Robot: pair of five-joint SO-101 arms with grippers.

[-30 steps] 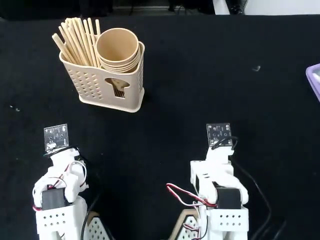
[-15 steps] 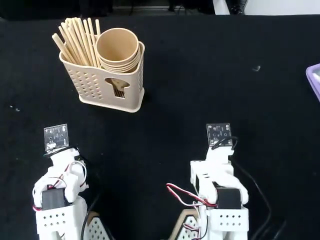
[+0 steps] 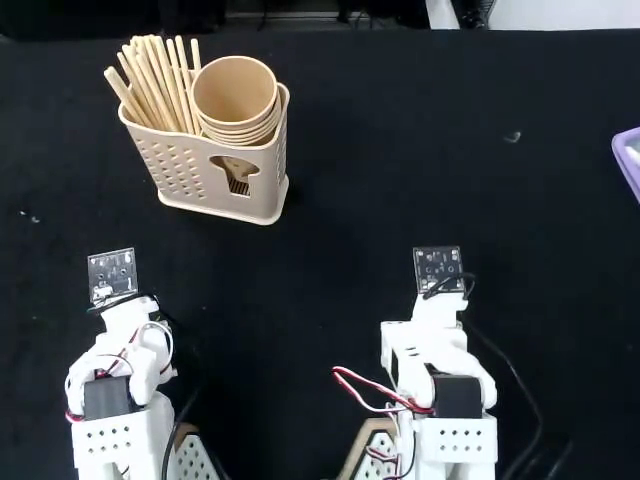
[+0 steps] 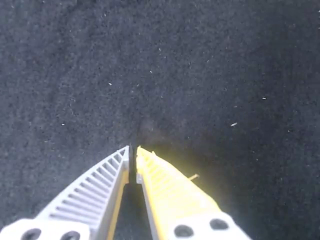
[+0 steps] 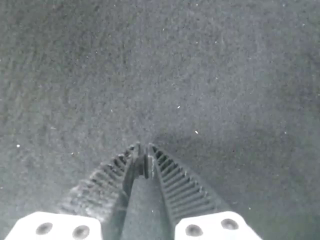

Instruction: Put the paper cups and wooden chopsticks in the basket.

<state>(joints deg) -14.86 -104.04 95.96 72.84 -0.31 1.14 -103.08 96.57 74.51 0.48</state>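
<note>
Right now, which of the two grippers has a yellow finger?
The left gripper: one of its fingers is yellow, the other white. The right gripper has two grey fingers.

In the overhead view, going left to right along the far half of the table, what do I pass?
Wooden chopsticks → stack of paper cups → purple object at the right edge.

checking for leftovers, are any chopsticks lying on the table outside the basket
No, the chopsticks all stand inside the basket.
</note>
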